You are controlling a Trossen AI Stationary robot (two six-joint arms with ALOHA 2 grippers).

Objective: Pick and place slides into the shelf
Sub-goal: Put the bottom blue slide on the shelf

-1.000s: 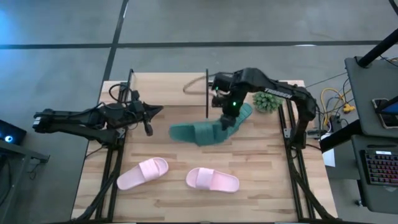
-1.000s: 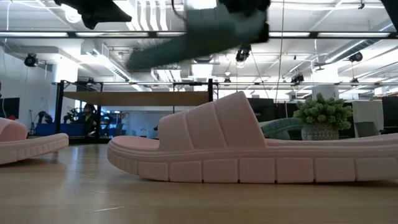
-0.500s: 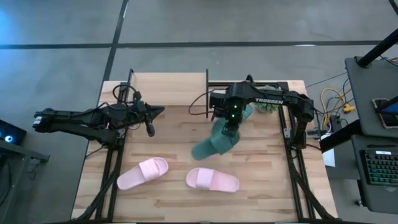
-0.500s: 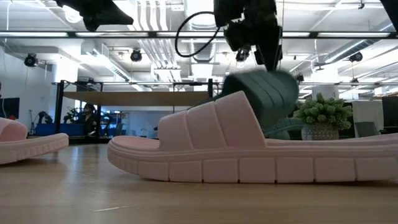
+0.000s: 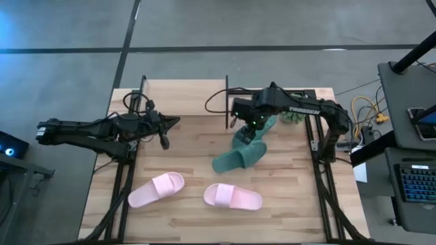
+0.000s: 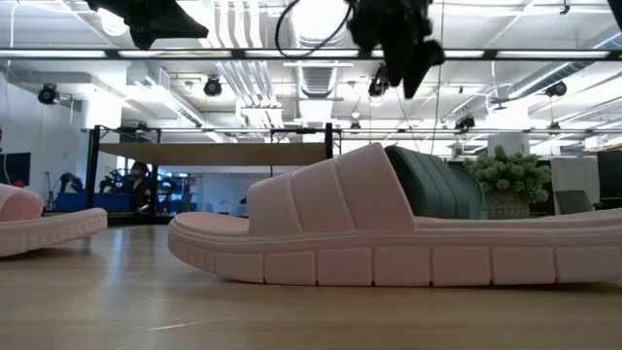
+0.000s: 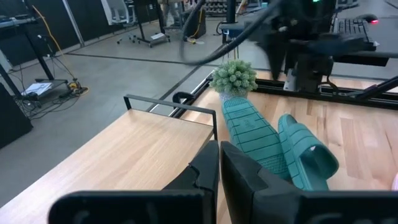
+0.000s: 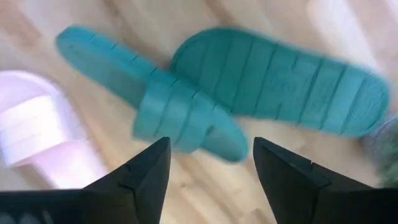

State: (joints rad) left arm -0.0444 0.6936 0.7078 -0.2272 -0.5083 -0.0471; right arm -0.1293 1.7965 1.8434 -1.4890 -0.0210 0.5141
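Wooden tabletop (image 5: 184,224), light planks, fills the middle of the high view; grey floor around it.

Item 1: teal slides, pair. One teal slide (image 5: 237,160) lies strap-up, right of centre; the second teal slide (image 5: 261,128) lies sole-up just above it, the two overlapping or touching (which, I cannot tell). Both lie on the table, not on the shelf.

Item 2: pink slides, pair. Left pink slide (image 5: 157,188) and right pink slide (image 5: 234,197), lower centre, apart from each other, strap-up.

Handling, judged: moulded rubber, light, flexible rather than stiff, ribbed surface giving fair grip, not fragile. Best hold appears to be across the wide strap or pinching a side edge of the sole.

Item 3: shelf (image 5: 184,99), upper centre, wood board in black frame, no slide on top.

Item 4: right gripper (image 5: 246,124), fingers half open, empty, above the teal pair.

Item 5: left gripper (image 5: 174,122), fingers together, holding nothing, waiting centre left.

Item 6: fuzzy plant (image 5: 294,116), upper right.
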